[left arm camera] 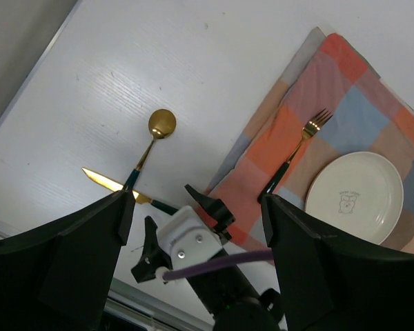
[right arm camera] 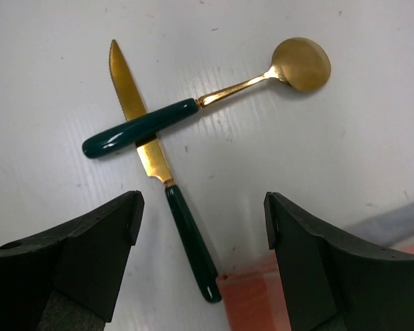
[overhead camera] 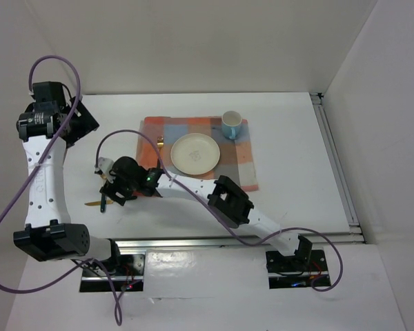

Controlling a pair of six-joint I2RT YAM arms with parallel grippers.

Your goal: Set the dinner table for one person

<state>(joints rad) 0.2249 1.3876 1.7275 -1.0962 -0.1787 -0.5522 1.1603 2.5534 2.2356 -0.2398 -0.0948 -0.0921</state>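
At the far left, the left pincer point(left arm camera: 196, 207) is hanging wide open and empty above the white desk point(overhead camera: 290, 138), which is stretching out ahead of both arm bases. The right pincer point(right arm camera: 201, 207) is gaping wide over a crossed knife point(right arm camera: 155, 162) and spoon point(right arm camera: 200, 102). Rightward, a checked mat point(overhead camera: 241, 165) is carrying a fork point(left arm camera: 293, 155), plate point(overhead camera: 194, 153) and cup point(overhead camera: 232, 125).
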